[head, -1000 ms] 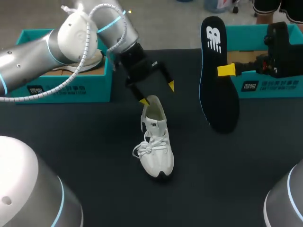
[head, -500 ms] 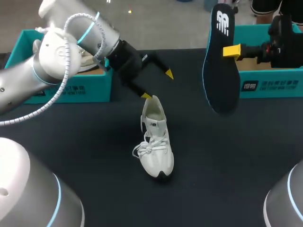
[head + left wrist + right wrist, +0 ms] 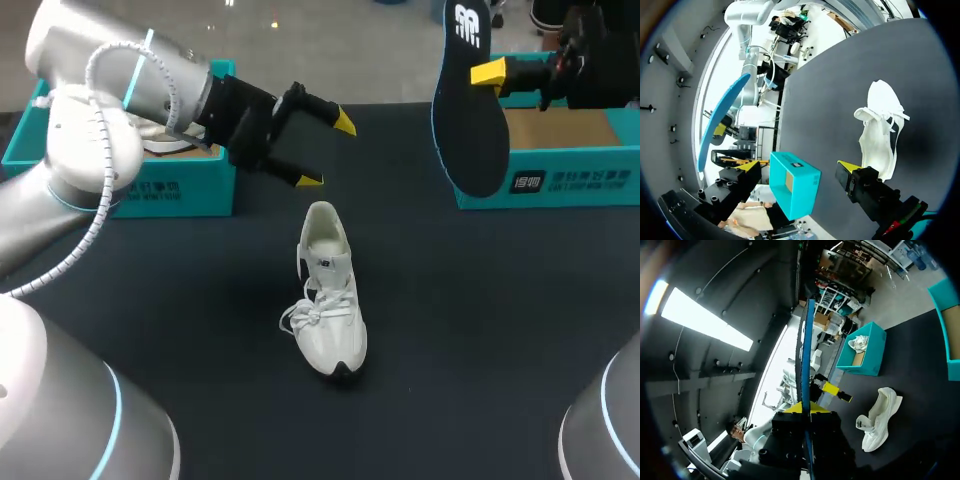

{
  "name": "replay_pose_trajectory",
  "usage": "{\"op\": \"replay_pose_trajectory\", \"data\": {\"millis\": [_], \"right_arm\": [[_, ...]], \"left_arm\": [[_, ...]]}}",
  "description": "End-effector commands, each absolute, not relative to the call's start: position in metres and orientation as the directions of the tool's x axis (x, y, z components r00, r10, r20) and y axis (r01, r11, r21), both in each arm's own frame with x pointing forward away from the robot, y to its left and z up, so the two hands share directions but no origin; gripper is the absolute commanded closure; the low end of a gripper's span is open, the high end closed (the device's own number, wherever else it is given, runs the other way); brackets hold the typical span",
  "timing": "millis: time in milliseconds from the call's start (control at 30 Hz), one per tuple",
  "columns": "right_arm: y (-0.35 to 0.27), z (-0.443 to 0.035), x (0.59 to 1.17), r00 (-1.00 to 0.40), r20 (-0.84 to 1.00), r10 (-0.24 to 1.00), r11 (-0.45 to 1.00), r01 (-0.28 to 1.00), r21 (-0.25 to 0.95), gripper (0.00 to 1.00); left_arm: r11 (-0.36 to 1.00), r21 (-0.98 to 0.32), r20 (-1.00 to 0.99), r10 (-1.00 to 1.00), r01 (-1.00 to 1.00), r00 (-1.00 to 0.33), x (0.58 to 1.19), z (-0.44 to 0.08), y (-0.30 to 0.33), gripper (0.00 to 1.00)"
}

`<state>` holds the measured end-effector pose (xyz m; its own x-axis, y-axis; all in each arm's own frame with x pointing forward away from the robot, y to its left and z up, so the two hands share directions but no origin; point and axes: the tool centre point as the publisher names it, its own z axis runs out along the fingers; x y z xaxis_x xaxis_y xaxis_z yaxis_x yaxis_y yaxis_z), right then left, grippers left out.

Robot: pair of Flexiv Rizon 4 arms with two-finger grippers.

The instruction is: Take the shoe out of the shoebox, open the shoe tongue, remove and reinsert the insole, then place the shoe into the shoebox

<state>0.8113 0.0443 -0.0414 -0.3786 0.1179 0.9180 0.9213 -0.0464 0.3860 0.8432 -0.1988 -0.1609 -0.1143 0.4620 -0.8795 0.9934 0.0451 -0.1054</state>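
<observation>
The dark tabletop [image 3: 520, 330] has one shoebox [image 3: 120, 185] back left, the other shoebox [image 3: 560, 180] back right. The white shoe [image 3: 328, 290] lies in the middle, outside both. The right gripper [image 3: 480, 72] is clamped on the dark insole [image 3: 470, 120], held up high. The left gripper [image 3: 327, 151] hangs near the shoe's heel, fingers apart.

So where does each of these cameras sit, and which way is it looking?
Head view: above and behind the robot, looking down on the table; shows the open left tool and the right tool holding the insole.
Left wrist view: on the left wrist, looking along its fingers at the shoe.
Right wrist view: on the right wrist, looking along the insole's edge.
All three share the shoe.
</observation>
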Motion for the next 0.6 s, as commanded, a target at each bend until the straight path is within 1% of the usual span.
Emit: {"op": "replay_pose_trajectory", "data": {"millis": [33,267,600], "right_arm": [[0.047,-0.055,0.814,-0.321,0.937,0.135,-0.038,0.944,0.329,1.00],[0.060,-0.075,0.815,-0.189,0.968,0.165,-0.052,0.978,0.200,1.00],[0.075,-0.092,0.833,-0.083,0.976,0.200,-0.050,0.994,0.095,1.00]], "left_arm": [[0.056,-0.057,-0.933,0.353,0.997,-0.073,0.830,-0.157,-0.194,0.00],[0.046,0.022,-0.970,0.242,0.999,0.010,0.825,-0.143,-0.198,0.00],[0.015,0.046,-0.985,0.170,0.999,0.043,0.824,-0.129,-0.206,0.00]]}}
